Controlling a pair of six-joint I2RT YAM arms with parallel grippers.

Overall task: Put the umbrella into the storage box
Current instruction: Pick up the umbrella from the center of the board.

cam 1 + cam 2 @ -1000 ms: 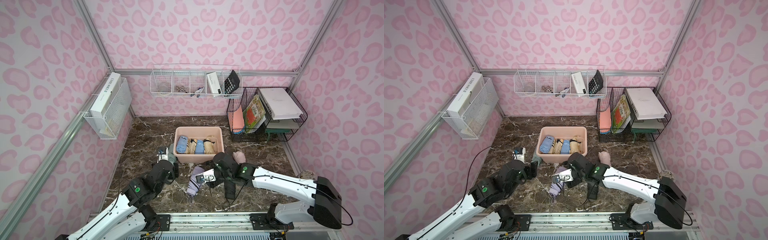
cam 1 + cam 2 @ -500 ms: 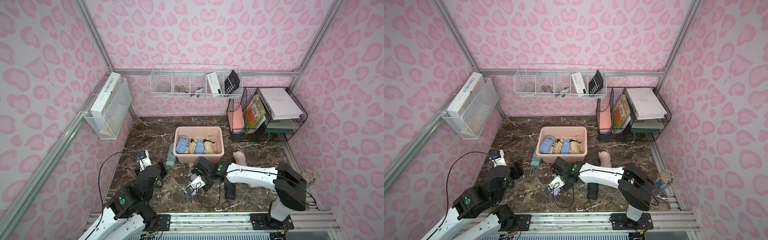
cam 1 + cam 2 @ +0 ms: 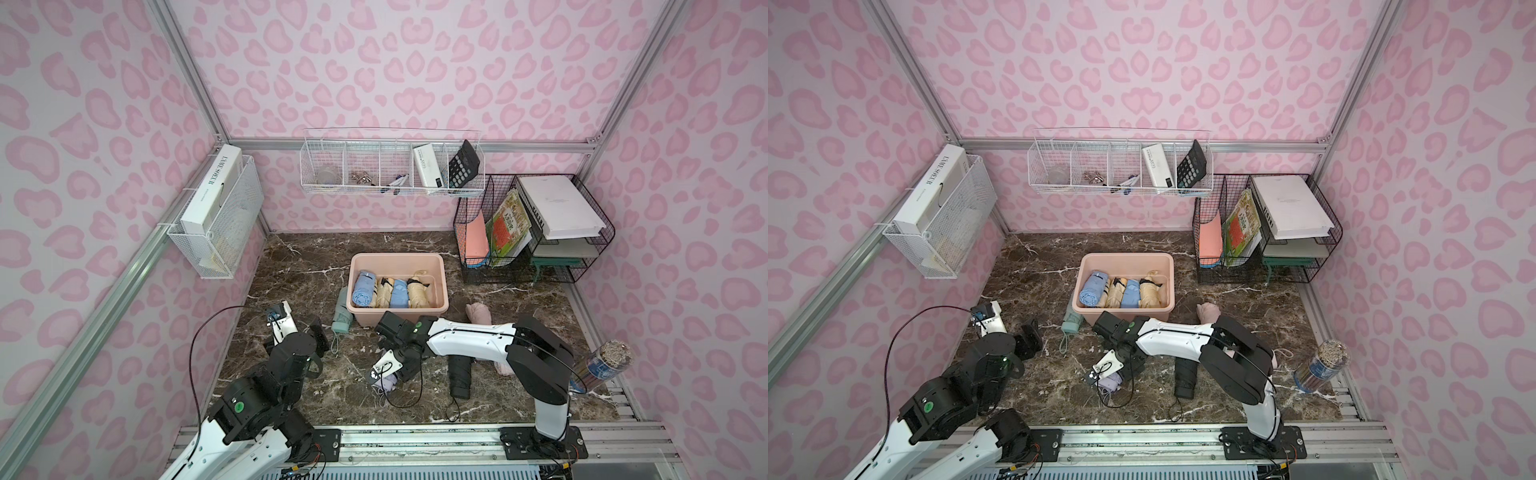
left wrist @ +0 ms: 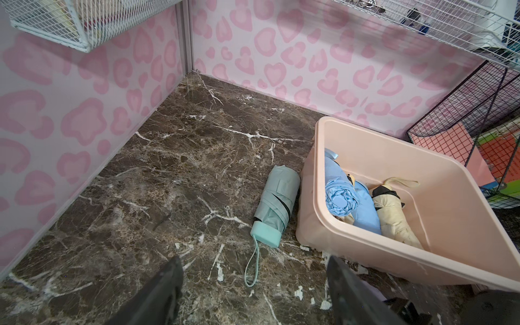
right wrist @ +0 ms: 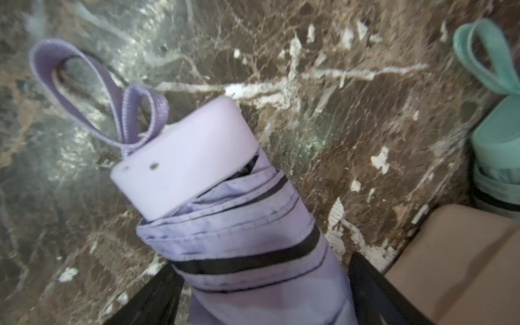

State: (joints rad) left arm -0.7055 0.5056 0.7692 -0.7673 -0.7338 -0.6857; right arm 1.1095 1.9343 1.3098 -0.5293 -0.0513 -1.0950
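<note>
The left pincer (image 4: 254, 264) hangs above the brown marble table (image 4: 168, 168) with its two dark fingers spread wide and nothing between them. Just past it lies a mint green folded umbrella (image 4: 277, 202), resting close against the outer left wall of the storage box (image 4: 337, 239), its wrist strap trailing toward the pincer.

Next comes the lilac umbrella (image 5: 239, 239). It is a short, folded one with a smooth, flat-ended pale lilac handle, a woven lilac wrist loop curling from that end, and lilac cloth rolled tight with dark bands running round it. The right pincer (image 5: 264, 281) pinches its cloth body, one black finger on each side, with the handle end sticking out beyond the fingertips. Whether it rests on the table or is raised just above it I cannot tell. In a top view only its lilac tip (image 3: 386, 382) peeks out from under the right wrist, outside the box and near its front wall.

The box is peach pink with a rolled rim, and two blue and two cream folded umbrellas lie side by side inside. Further right, a black umbrella (image 3: 460, 376) and a pink umbrella (image 3: 478, 311) lie on the table.
</note>
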